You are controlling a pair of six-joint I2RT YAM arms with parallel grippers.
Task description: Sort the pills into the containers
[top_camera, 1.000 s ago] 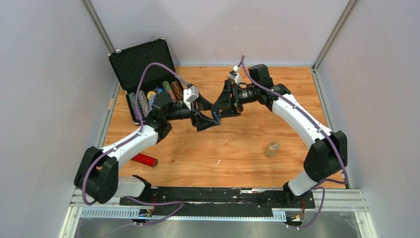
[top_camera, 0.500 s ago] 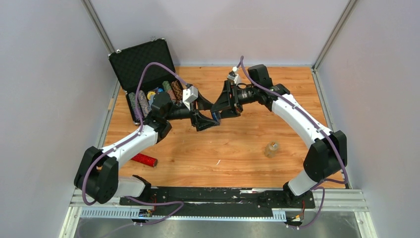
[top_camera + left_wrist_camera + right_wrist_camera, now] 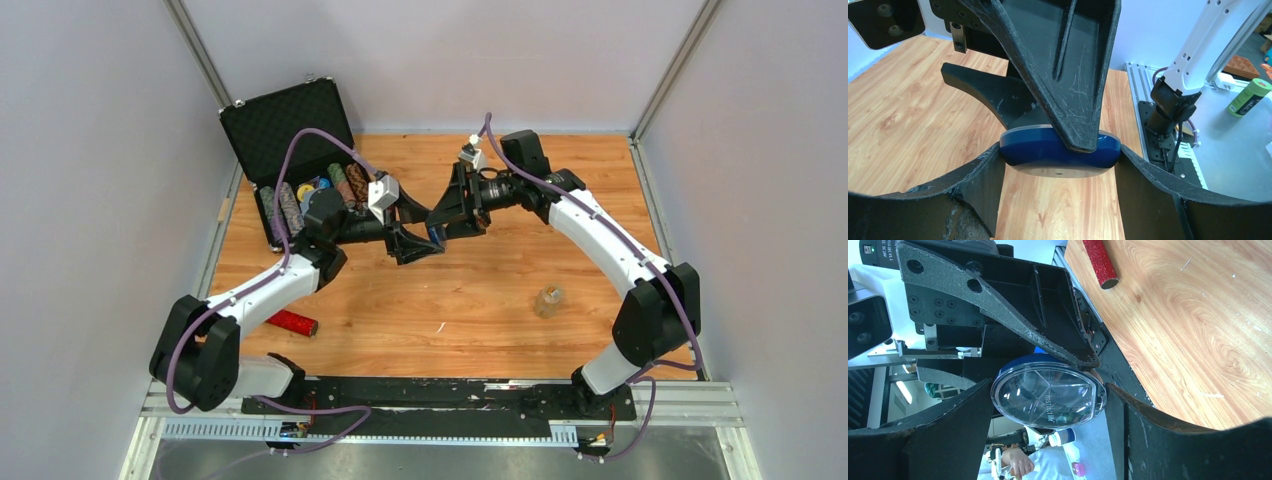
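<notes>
The container, a round blue dish under a clear lid with dividers showing through, is held in the air above the middle of the tabletop, turned on edge rather than lying flat. The left hand is fairly wide open, with its two fingers set against opposite sides of the dish rim. The right hand is spread about as wide and clamps the same rim across another diameter, so one finger of each hand crosses the container in the other's wrist view. No pills can be made out inside it. The likely step in hand is a handover, or opening the lid. Both hands hold one rigid part, so any uncoordinated pull or twist would load the narrow rim contacts. The container may then slip out and drop to the tabletop. A lid that comes free while the dish stands on edge would leave the compartments facing sideways. If one hand lets go first, the other's thin rim contact must carry the whole container. A small clear bottle stands well apart to the right.
</notes>
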